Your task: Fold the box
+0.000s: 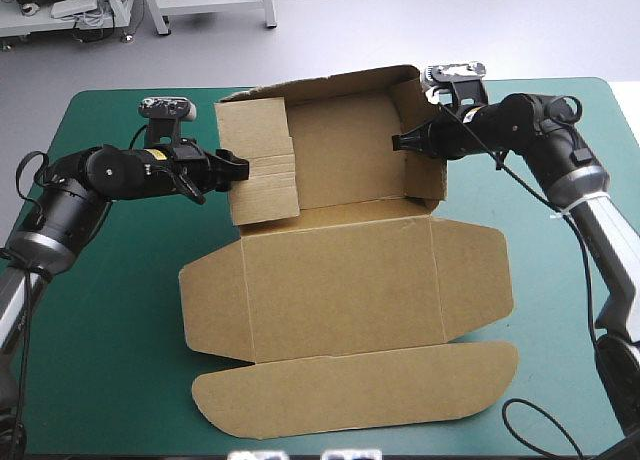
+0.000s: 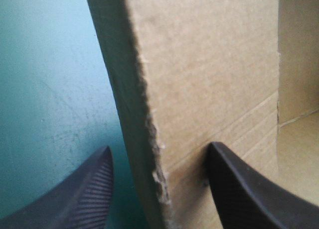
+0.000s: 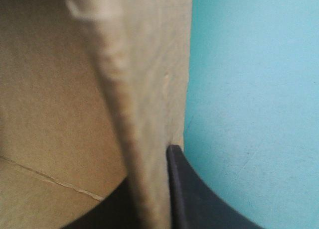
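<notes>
- the brown box lies at the centre of the high view on the teal-green cover. its far half, in the upper middle of the frame, has walls raised. the near panels and the long lid flap lie flat toward the lower middle.
- step in hand, as i judge it: forming the tray's side walls, with one arm on each.
- the left gripper, at the left middle of the frame, is at the left wall. in its wrist view the black fingers stand apart, astride that wall's edge. the inner finger touches the board, and the outer finger sits just beside it over the cover, so the jaws look parted, not clamped.
- the right gripper, in the upper right of the frame, is at the right wall. in its wrist view the jaws are nearly closed with the board pinched between them, and the outer finger presses on the wall's outside.
- the next move likely calls for the left jaws to close on their wall. both walls would then be brought upright and square, and their flaps turned inward and tucked.
- the left wall seems to tilt inward and shows several creases, so it may buckle rather than hinge cleanly.
- the half-formed tray holds nothing; only bare board shows inside it.
</notes>
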